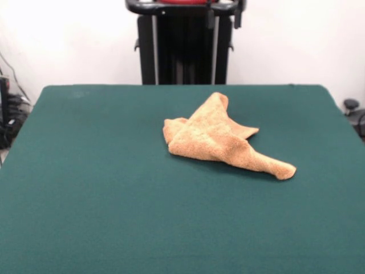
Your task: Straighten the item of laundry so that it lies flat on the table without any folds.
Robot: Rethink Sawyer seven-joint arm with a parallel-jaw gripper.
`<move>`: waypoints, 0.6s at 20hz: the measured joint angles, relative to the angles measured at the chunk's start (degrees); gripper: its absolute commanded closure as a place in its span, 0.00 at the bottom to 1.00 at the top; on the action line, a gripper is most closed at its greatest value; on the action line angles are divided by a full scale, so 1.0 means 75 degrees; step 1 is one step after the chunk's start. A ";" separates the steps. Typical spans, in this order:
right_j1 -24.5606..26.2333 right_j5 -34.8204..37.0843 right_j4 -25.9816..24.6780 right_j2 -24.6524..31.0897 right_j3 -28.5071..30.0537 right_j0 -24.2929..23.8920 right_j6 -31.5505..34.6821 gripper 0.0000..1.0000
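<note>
The item of laundry (219, 137), an orange-tan terry towel, lies crumpled a little right of the middle of the dark green table (91, 188). It is folded over itself. One corner points toward the far edge, another trails out to the front right, and a small lobe sticks out to the left. My gripper (223, 20) shows only as two dark tips at the top edge, in front of the pedestal. The tips stand apart with nothing between them. It is high above the table and well behind the towel.
The black pedestal (185, 51) stands behind the table's far edge, against a white wall. Cables and dark gear lie off the table at the left edge (8, 114), and a dark object sits off it at the right edge (353, 111).
</note>
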 measured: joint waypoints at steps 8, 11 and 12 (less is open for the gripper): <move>-0.0050 0.0429 -0.0011 -0.0091 -0.0225 0.0224 0.0000 0.00; -0.0047 0.0559 -0.0014 -0.0091 -0.0321 0.0213 0.0000 0.00; -0.0046 0.0562 -0.0013 -0.0091 -0.0332 0.0210 0.0000 0.00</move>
